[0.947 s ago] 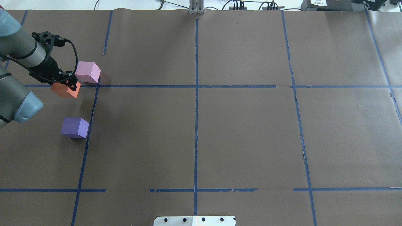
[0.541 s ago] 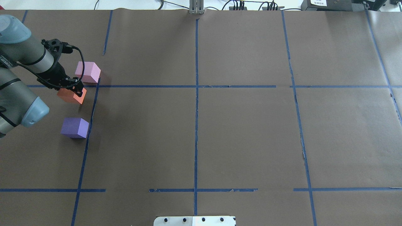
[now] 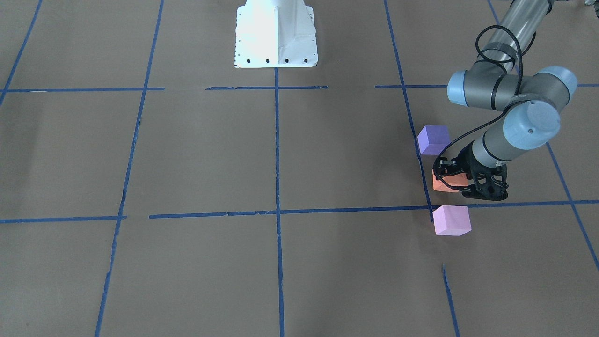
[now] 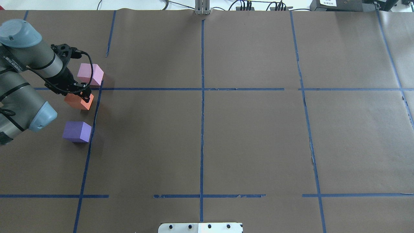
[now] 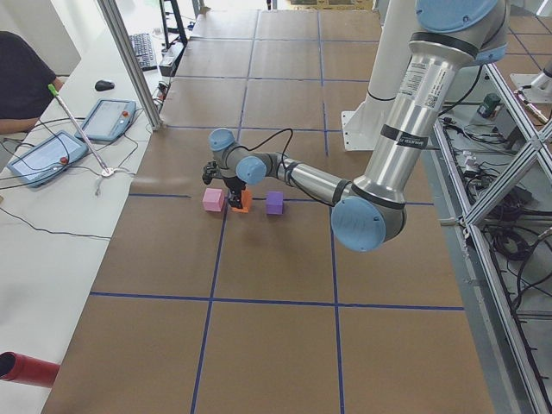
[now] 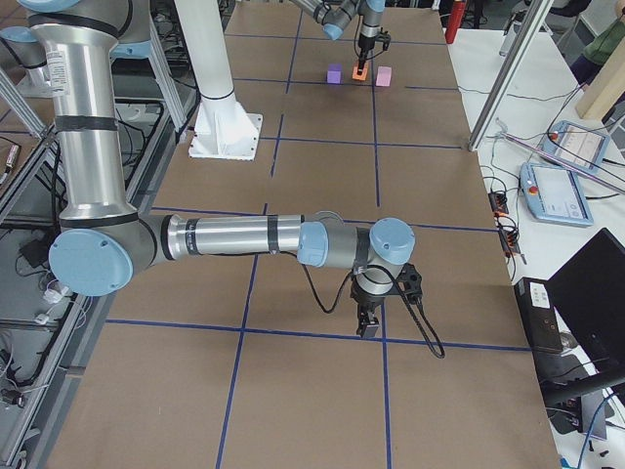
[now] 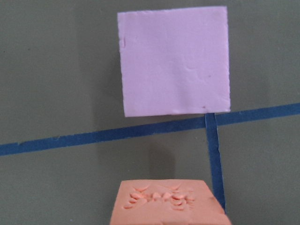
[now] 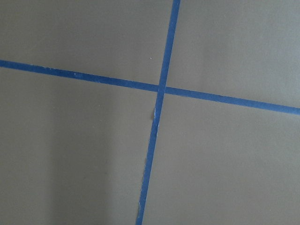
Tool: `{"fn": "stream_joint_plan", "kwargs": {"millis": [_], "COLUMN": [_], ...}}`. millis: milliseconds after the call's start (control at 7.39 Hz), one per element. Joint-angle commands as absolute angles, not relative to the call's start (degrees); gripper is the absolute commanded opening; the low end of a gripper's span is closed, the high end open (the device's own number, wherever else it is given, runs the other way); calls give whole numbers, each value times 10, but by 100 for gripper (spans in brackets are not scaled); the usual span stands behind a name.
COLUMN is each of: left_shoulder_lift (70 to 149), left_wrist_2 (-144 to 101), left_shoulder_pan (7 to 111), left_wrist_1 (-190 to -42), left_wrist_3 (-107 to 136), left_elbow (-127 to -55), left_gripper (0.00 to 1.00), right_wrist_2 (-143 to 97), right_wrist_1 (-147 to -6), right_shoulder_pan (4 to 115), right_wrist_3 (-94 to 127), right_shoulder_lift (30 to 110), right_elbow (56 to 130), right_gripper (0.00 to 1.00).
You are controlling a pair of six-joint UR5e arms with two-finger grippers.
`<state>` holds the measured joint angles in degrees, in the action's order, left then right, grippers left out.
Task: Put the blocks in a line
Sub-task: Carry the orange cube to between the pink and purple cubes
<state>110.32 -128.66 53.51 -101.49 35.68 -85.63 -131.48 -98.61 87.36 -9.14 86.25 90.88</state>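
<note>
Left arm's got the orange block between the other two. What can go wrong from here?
1. The left gripper, shut on the orange block, sits close to the pink block. Lowering or opening there may nudge it.
2. The gap between the pink block and the purple block leaves little spare room, so a skewed release may bump a neighbour and leave a crooked line.

No lettering, label or number can be read.

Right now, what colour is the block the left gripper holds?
The block is orange, with a scuffed top; clearest in the left wrist-mounted view.
</note>
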Motion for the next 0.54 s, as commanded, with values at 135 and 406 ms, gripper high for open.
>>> {"fn": "stream_joint_plan", "kwargs": {"millis": [135, 406], "left_shoulder_lift": [1107, 1112], "left_wrist_2": [-1290, -1295], "left_shoulder_pan": [533, 533], "left_wrist_1": [-1019, -1020], "left_wrist_3": [358, 357], "left_elbow": [-846, -839], "left_gripper": [24, 25], "right_wrist_2": [-1315, -1315], "right_wrist_1": [-986, -986], "right_shoulder_pan": [874, 874], "right_wrist_3": [-91, -91], "right_shoulder_lift": [863, 863], "right_elbow": [909, 909], "right_gripper": [100, 100]}}
